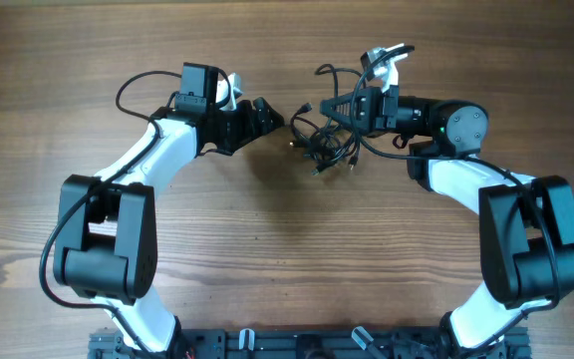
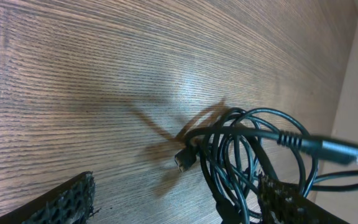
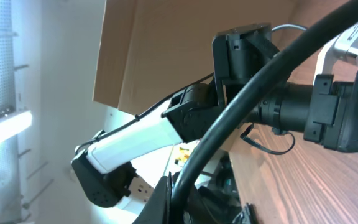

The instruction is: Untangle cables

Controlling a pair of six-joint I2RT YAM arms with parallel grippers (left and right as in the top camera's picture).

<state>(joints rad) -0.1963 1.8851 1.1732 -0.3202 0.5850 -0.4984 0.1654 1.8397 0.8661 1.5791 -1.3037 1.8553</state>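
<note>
I see my left gripper (image 1: 270,118) spread wide, with the cables (image 1: 327,142) hanging in a bunch above the table (image 1: 267,249) just ahead of its fingertips (image 2: 67,200). My right gripper (image 1: 339,108) is shut above the same bunch, with one of the cables looping over it.

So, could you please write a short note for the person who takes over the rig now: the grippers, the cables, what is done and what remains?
Left gripper: open and empty, low over the table, just left of the bunch.
Right gripper: over the far side of the bunch. One cord loops over it, but I cannot tell if it is clamped.
Cables: one tangled bunch between the two grippers, with overlapping loops. One plug end sticks out toward the left gripper.
Done: no cord is separated yet.
Left: pull the cords apart and lay each one free.
</note>
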